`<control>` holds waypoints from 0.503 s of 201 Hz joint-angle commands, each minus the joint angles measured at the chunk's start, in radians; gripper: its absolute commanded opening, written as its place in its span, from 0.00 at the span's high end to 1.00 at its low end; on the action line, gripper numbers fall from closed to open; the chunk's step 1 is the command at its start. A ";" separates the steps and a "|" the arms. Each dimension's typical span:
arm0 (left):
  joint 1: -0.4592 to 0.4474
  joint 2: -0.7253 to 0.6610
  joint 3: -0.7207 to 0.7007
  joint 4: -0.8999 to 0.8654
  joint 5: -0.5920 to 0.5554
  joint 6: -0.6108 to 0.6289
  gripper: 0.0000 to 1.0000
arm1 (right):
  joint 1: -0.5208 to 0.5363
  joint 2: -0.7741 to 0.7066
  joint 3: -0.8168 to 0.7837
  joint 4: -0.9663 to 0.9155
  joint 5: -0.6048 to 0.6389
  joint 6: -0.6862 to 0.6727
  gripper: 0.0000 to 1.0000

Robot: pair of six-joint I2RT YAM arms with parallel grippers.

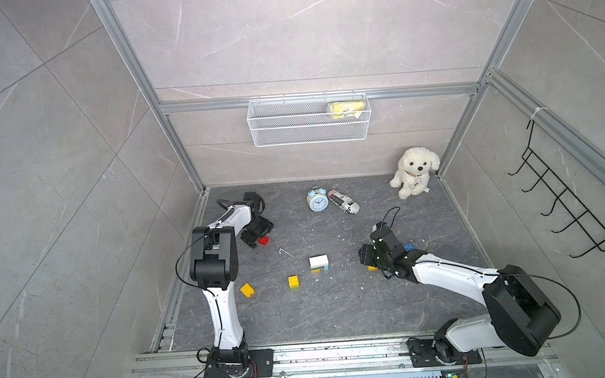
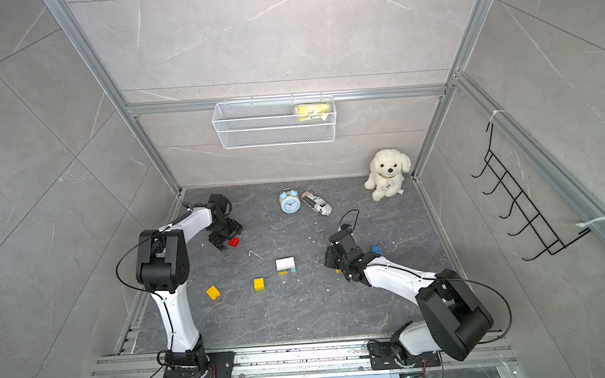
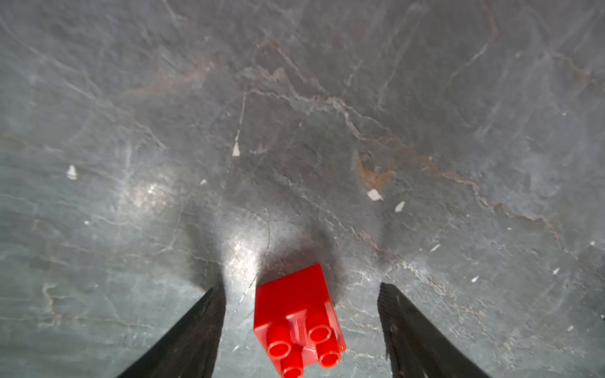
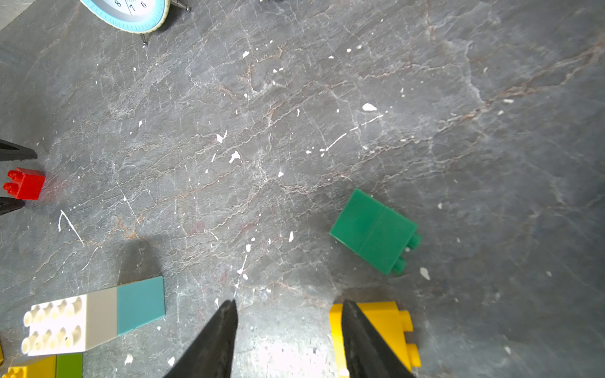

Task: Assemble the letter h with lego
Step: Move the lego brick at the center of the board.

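"Over on the left side of the desk point(image 1: 337, 303), the left fingers point(image 3: 196, 327) are spread either side of the red brick point(image 3: 294, 314), touching neither face."

"Is it lying flat?"

"On its side, I'd say, studs toward the wrist, and a bit skewed to the fingers. I'd square the wrist first and slide further along. Then close on the smooth faces, not the studs, or it may twist out."

"And the arm?"

"Reaching away from its base, elbow high, wrist folded low over the desk. The right arm stretches low too. The right fingers point(image 4: 212, 340) stand apart on nothing, with a yellow brick point(image 4: 386, 324) just beside one of them, outside the gap. The white-topped stack point(image 1: 319, 263) sits mid-desk, well apart from the red one."
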 commanded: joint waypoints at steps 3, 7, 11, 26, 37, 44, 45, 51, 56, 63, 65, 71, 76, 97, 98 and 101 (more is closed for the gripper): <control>-0.009 0.007 0.008 -0.027 0.018 -0.023 0.30 | -0.005 -0.014 0.020 -0.018 0.015 -0.012 0.46; -0.010 0.010 0.009 -0.027 0.019 -0.019 0.32 | -0.005 -0.014 0.020 -0.018 0.015 -0.012 0.46; -0.010 0.012 0.010 -0.029 0.019 -0.015 0.34 | -0.004 -0.014 0.021 -0.018 0.016 -0.013 0.46; -0.018 0.019 0.014 -0.035 0.027 0.002 0.39 | -0.004 -0.017 0.021 -0.020 0.017 -0.014 0.46; -0.026 0.025 0.017 -0.041 0.028 0.016 0.43 | -0.005 -0.018 0.020 -0.022 0.020 -0.014 0.46; -0.032 0.025 0.016 -0.042 0.024 0.024 0.45 | -0.005 -0.020 0.021 -0.022 0.021 -0.015 0.46; -0.032 0.025 0.016 -0.043 0.024 0.024 0.46 | -0.004 -0.020 0.020 -0.022 0.023 -0.016 0.46; -0.039 0.026 0.017 -0.047 0.020 0.031 0.48 | -0.004 -0.021 0.020 -0.024 0.024 -0.015 0.46; -0.043 0.028 0.017 -0.050 0.016 0.037 0.48 | -0.005 -0.021 0.022 -0.025 0.026 -0.016 0.46; -0.050 0.028 0.016 -0.052 0.009 0.048 0.49 | -0.004 -0.023 0.022 -0.027 0.028 -0.017 0.46; -0.052 0.028 0.016 -0.052 0.008 0.051 0.50 | -0.004 -0.023 0.021 -0.027 0.029 -0.017 0.46; -0.059 0.028 0.016 -0.053 0.002 0.065 0.52 | -0.006 -0.023 0.021 -0.028 0.029 -0.018 0.46; -0.066 0.029 0.018 -0.060 -0.005 0.076 0.55 | -0.004 -0.023 0.022 -0.028 0.031 -0.019 0.46; -0.091 0.027 0.022 -0.078 -0.017 0.133 0.64 | -0.005 -0.023 0.022 -0.029 0.032 -0.019 0.46; -0.093 0.027 0.021 -0.080 -0.018 0.136 0.65 | -0.004 -0.023 0.022 -0.029 0.032 -0.019 0.46; -0.097 0.025 0.019 -0.083 -0.019 0.145 0.67 | -0.004 -0.023 0.021 -0.028 0.032 -0.019 0.46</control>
